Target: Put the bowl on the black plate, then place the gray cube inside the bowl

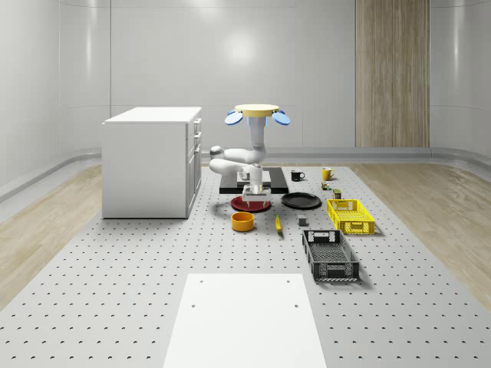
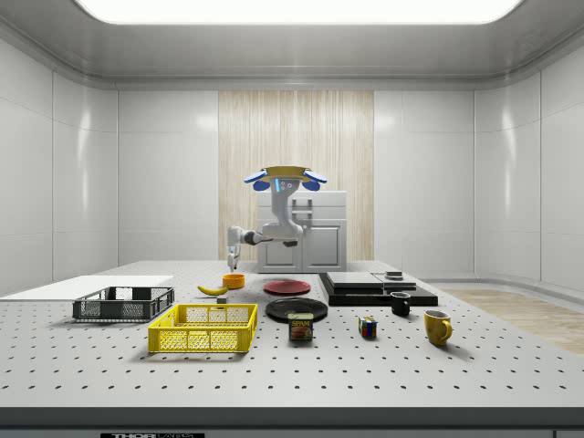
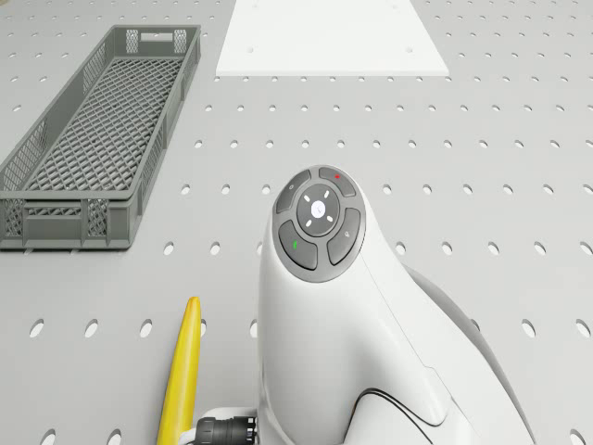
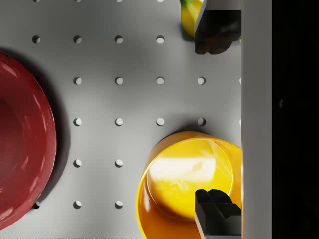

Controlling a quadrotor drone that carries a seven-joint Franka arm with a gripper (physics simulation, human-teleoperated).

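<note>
The orange bowl [image 1: 243, 221] stands on the perforated table, in front of a red plate [image 1: 251, 204]. To the whole-scene view's right of that lies the black plate [image 1: 301, 201], and the small gray cube [image 1: 303, 222] sits in front of it. I am over the table behind the red plate, my arm reaching down. My gripper [image 2: 234, 262] hangs a little above the bowl [image 2: 234, 281]. In the wrist view the gripper [image 4: 218, 124] is open with nothing held; one fingertip [image 4: 217, 215] overlaps the bowl [image 4: 184, 179], and the other is near a banana [image 4: 191, 16].
A banana [image 1: 278, 223] lies between bowl and cube. A yellow basket [image 1: 350, 215] and a gray basket [image 1: 330, 255] stand at the whole-scene view's right. A white cabinet [image 1: 151, 161] is at the left, a black platform [image 1: 278, 181] and mugs behind, and a white slab [image 1: 245, 318] in front.
</note>
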